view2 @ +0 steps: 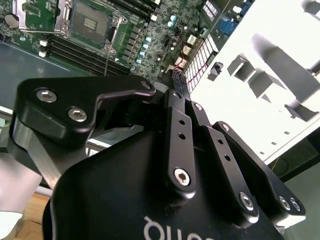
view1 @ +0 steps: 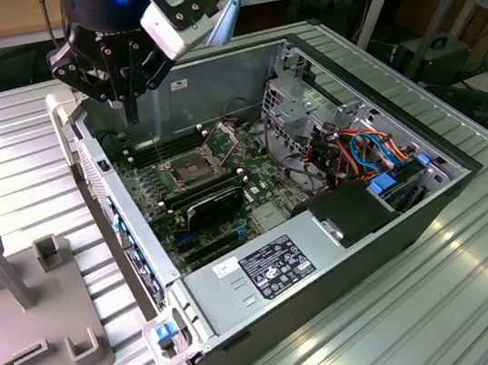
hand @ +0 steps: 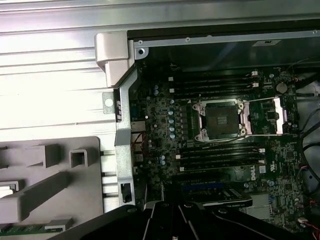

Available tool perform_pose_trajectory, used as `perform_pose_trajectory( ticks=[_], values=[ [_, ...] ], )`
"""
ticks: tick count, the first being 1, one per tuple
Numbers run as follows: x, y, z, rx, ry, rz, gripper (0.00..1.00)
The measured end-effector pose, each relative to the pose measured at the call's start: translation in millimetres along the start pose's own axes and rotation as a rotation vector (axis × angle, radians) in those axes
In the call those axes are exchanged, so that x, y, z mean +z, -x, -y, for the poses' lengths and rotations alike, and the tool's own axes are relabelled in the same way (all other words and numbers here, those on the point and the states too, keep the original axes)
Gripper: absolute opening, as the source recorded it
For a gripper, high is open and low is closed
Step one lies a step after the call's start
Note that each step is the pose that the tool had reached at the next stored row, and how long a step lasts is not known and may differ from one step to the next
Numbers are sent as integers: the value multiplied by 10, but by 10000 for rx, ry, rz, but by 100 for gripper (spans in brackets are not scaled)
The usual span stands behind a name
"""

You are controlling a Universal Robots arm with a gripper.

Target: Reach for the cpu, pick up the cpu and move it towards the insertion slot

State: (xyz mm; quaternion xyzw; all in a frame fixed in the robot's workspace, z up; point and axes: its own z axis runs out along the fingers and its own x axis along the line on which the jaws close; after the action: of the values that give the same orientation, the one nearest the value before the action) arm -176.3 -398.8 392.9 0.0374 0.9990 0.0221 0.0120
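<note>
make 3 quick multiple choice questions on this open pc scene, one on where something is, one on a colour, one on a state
1. In the exterior view, where does the gripper hang?
A. over the blue and orange cables at the view's right
B. over the open case near its wall at the view's left
C. over the grey blocks on the table outside the case

2. What colour is the motherboard?
A. green
B. red
C. white

3. How does the hinged metal frame of the insertion slot stand?
A. shut flat over the slot
B. taken off and lying on the table
C. swung open beside the slot

Answers:
1 B: the gripper points down just inside the left wall of the case.
2 A: the motherboard is green between its parts.
3 C: the frame lies to one side, and the dark centre of the insertion slot shows.
</note>
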Motion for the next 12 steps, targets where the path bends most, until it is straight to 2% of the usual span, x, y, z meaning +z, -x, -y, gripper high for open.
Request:
perform_pose_trajectory(
  ticks=[12],
  values=[
    [-2,-68,5,0,0,0,11]
  ],
)
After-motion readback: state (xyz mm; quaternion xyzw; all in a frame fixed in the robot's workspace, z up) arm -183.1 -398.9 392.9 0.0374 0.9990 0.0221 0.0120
